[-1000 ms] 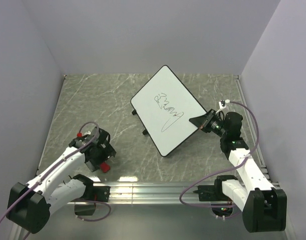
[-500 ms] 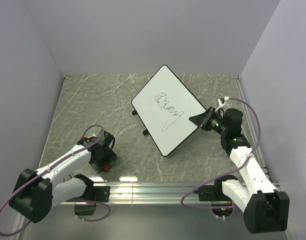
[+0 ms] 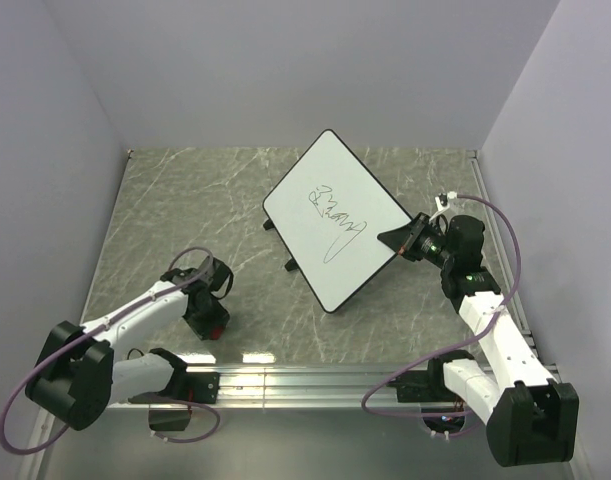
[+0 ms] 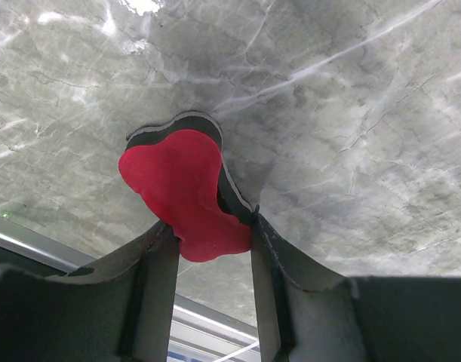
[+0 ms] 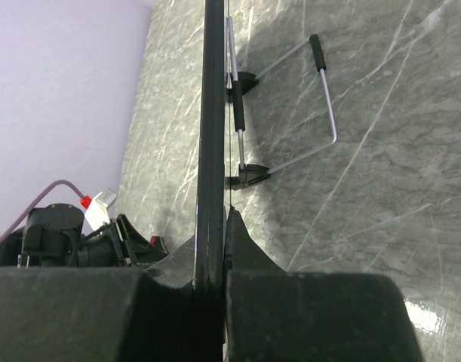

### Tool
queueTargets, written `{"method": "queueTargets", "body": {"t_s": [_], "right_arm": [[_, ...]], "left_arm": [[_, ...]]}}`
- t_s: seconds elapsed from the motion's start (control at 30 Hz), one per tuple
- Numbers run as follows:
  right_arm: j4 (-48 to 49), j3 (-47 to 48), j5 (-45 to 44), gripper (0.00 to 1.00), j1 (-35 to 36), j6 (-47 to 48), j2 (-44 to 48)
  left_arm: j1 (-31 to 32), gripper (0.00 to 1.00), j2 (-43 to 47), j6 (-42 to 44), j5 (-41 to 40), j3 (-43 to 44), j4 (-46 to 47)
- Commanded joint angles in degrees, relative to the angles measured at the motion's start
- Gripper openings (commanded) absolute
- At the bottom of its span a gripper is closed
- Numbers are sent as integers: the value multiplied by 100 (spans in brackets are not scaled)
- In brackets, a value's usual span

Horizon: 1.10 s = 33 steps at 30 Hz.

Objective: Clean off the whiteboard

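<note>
The whiteboard (image 3: 335,225), white with a thin black rim and black scribbled lines (image 3: 337,218), stands tilted at the back right of the marble table. My right gripper (image 3: 403,243) is shut on its right edge; the right wrist view shows the board edge-on (image 5: 213,113) pinched between the jaws of that gripper (image 5: 213,234). A red-and-black eraser (image 4: 189,192) lies on the table at the front left. My left gripper (image 4: 210,234) reaches down over it with a finger pressed against each side of the eraser (image 3: 213,333).
The board's wire stand (image 5: 328,113) and small black feet (image 3: 289,265) rest on the table behind and below the board. Grey walls close in the left, back and right. A metal rail (image 3: 305,380) runs along the near edge.
My left gripper came down over the red eraser and its fingers closed in from wide apart until they met its sides. The right arm and whiteboard barely moved.
</note>
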<state>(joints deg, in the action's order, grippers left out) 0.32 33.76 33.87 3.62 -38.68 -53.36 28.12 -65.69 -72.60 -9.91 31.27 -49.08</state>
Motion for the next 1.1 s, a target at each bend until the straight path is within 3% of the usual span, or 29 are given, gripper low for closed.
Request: {"method": "queueTargets", "body": {"t_s": [0.0, 0.03, 0.13, 0.47, 0.53, 0.57, 0.97, 1.07], "right_arm": [[-498, 219, 340, 0, 130, 124, 72], [-498, 219, 340, 0, 130, 123, 63], [-480, 228, 322, 0, 122, 97, 72], [-330, 324, 296, 0, 130, 18, -104], [-374, 377, 270, 0, 130, 62, -113], [-392, 386, 270, 0, 130, 79, -104], [-419, 404, 191, 0, 139, 141, -122], [-392, 377, 182, 0, 130, 132, -139]], "left_arm": [[18, 37, -207, 26, -11, -50, 522], [18, 33, -216, 70, -11, -50, 627], [18, 1, -304, 438, -185, 72, 934], [27, 0, -1428, 1774, -574, 1100, 1629], [27, 6, -1438, 1906, -486, 1241, 1743], [27, 14, -1438, 2055, -468, 1276, 1840], [27, 70, -1412, 2417, -582, 1725, 1753], [27, 75, -1499, 2426, -556, 1734, 1744]]}}
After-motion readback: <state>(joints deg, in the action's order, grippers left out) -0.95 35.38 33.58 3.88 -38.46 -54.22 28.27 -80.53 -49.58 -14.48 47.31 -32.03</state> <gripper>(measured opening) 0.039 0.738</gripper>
